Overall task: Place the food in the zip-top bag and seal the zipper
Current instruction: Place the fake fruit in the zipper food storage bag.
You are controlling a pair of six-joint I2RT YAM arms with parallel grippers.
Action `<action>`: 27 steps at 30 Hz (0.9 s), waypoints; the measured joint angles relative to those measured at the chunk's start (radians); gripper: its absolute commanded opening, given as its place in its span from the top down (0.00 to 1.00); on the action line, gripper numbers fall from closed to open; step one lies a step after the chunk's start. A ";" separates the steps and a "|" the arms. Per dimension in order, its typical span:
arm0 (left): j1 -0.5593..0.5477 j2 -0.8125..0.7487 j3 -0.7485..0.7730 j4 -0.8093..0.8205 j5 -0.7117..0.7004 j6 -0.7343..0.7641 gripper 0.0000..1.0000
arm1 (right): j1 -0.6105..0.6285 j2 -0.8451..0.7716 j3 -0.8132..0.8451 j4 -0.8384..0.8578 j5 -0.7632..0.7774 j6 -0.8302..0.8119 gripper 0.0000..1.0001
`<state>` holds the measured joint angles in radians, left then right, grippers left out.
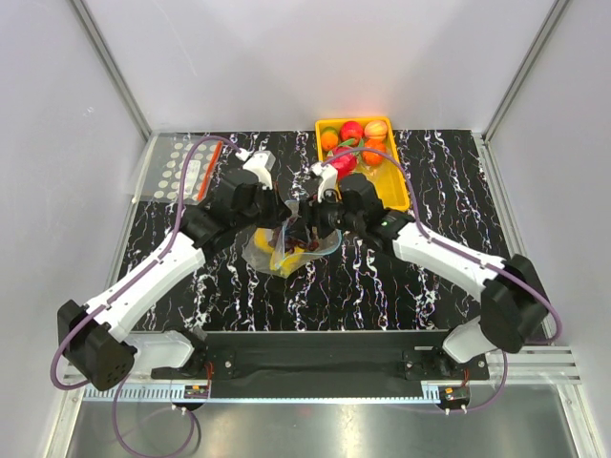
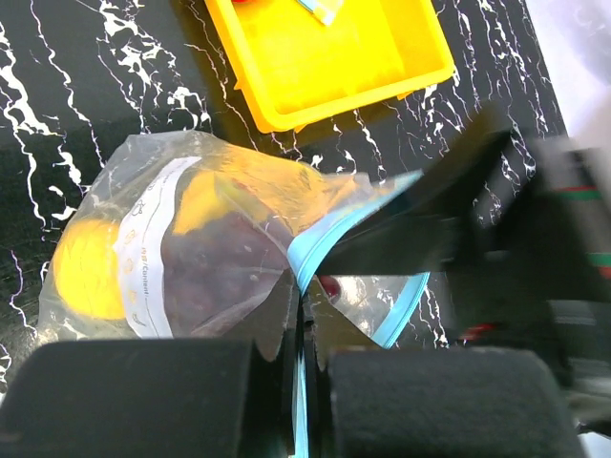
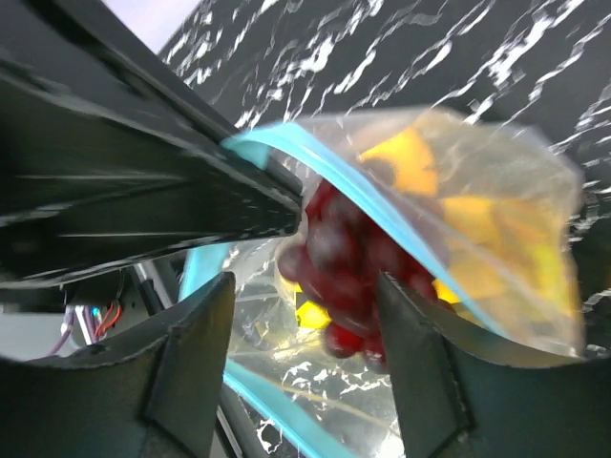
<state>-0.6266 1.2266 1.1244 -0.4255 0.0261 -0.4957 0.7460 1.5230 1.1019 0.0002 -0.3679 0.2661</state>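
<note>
1. I see both arms meeting over the middle of the marbled black table, where the zip-top bag lies crumpled with its mouth turned toward the right.
2. My left gripper is clenched on the teal zipper. The strip runs straight between its two pads.
3. My right gripper sits at the bag's mouth with its fingers spread and the dark purple grapes between them. I cannot tell whether they grip the grapes or only frame them.
4. The grapes are inside the clear plastic, with a yellow toy fruit beside them toward the closed end.
5. The yellow tray stands just beyond the bag and slightly to its right, with round orange and red fruits at its far end.
6. A white-dotted bag lies at the far left, well apart.
</note>
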 measured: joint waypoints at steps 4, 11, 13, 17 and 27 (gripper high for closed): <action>0.000 -0.006 -0.008 0.000 -0.003 0.000 1.00 | 0.000 -0.068 0.007 -0.040 0.053 -0.002 0.31; 0.000 -0.009 -0.009 0.001 -0.003 0.000 1.00 | 0.002 -0.089 0.016 -0.121 0.130 -0.002 0.38; 0.000 -0.009 -0.009 0.000 -0.004 0.001 1.00 | 0.002 -0.099 0.021 -0.161 0.181 -0.003 0.38; 0.000 -0.013 -0.021 0.005 -0.004 0.001 1.00 | -0.028 -0.103 0.093 -0.257 0.253 -0.008 0.39; 0.000 -0.015 -0.039 0.029 -0.003 0.000 1.00 | -0.356 -0.005 0.252 -0.306 0.299 0.053 0.28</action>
<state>-0.6266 1.2118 1.0855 -0.3962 0.0227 -0.4953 0.3904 1.5177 1.3540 -0.3054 -0.0685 0.3187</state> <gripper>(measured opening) 0.012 0.702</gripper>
